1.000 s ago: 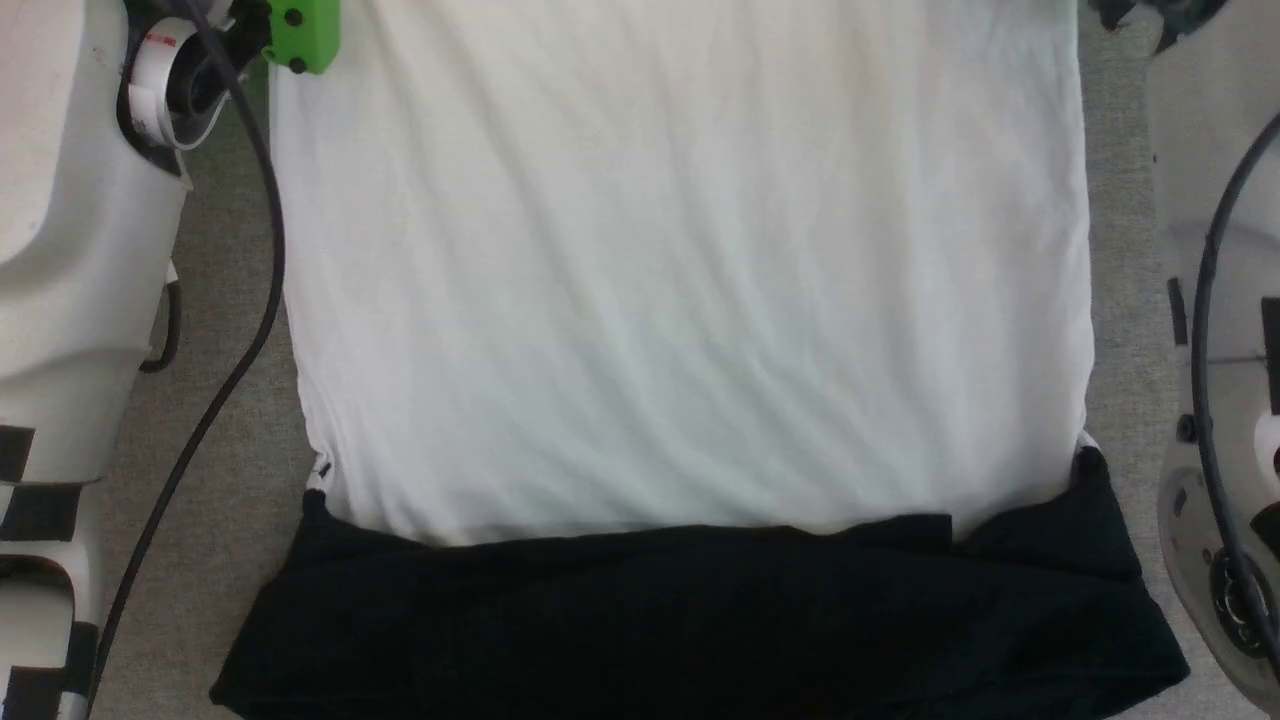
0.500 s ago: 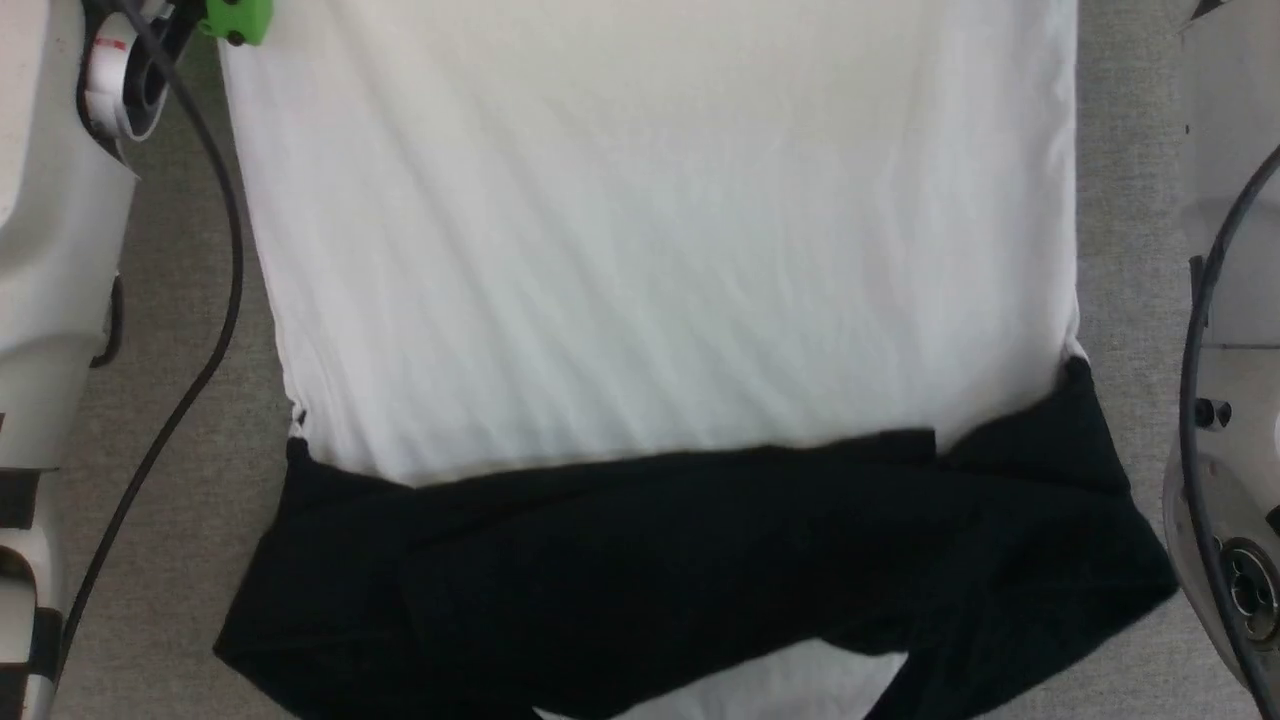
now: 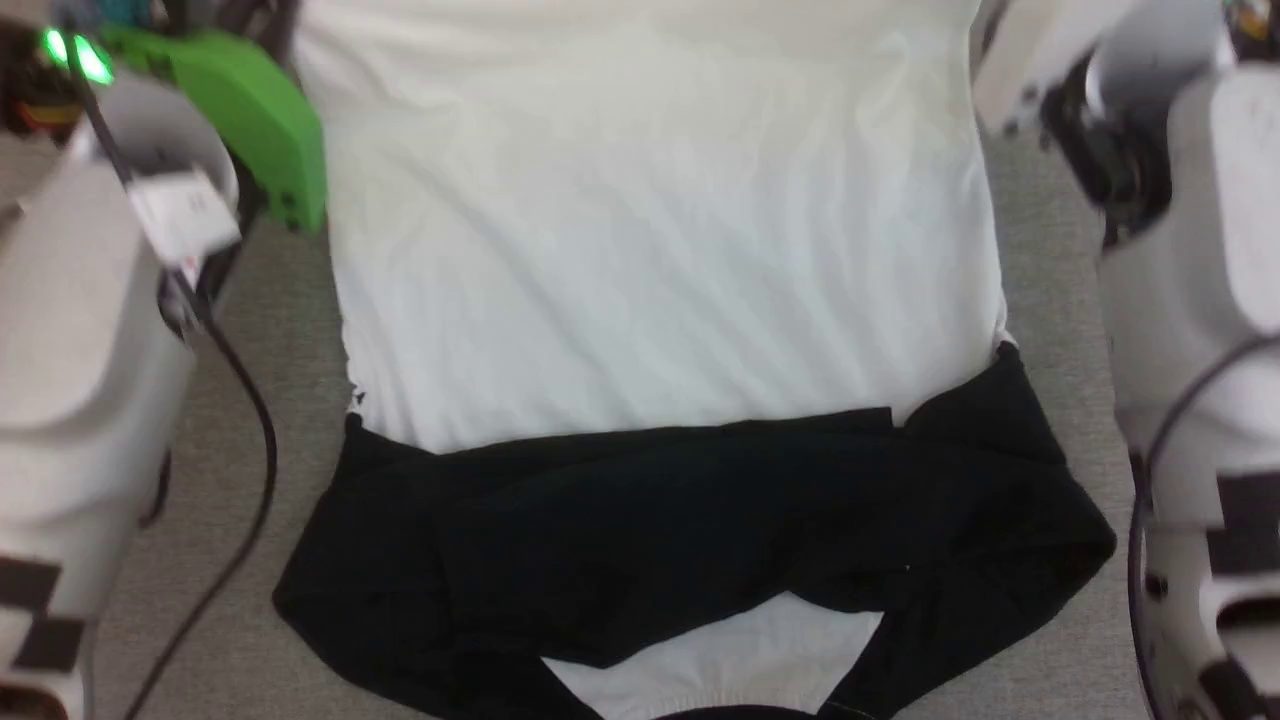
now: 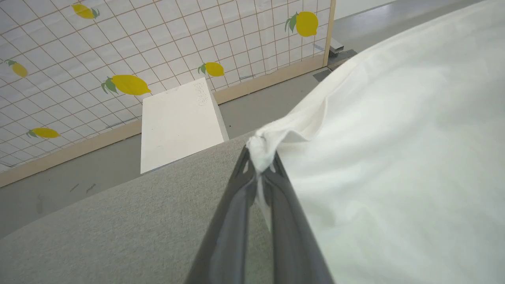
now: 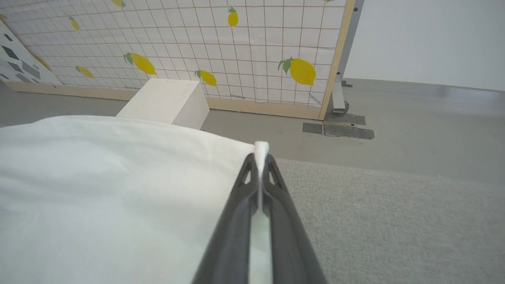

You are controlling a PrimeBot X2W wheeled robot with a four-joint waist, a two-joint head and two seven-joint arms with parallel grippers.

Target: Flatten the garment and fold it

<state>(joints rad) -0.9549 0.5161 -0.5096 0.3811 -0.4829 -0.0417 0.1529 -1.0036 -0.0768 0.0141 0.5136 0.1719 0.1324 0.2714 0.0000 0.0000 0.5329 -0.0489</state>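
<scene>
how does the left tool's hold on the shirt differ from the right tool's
The left tool clamps a crumpled wad of the garment that bulges past its tips; the right tool pinches a thin, flat edge, with a small tuft poking out. In their own wrist views the cloth spreads right of the left tool, but left of the right tool. Both are shut on white fabric above the grey surface.

We see a soft white shirt with black sleeves (image 3: 650,250) and a plain grey woven surface (image 5: 394,217). We note a white backdrop panel (image 5: 256,47) gridded tan with yellow, green-leaved lemons, a plain white box (image 4: 179,122), a bright green plastic cover (image 3: 250,130).
</scene>
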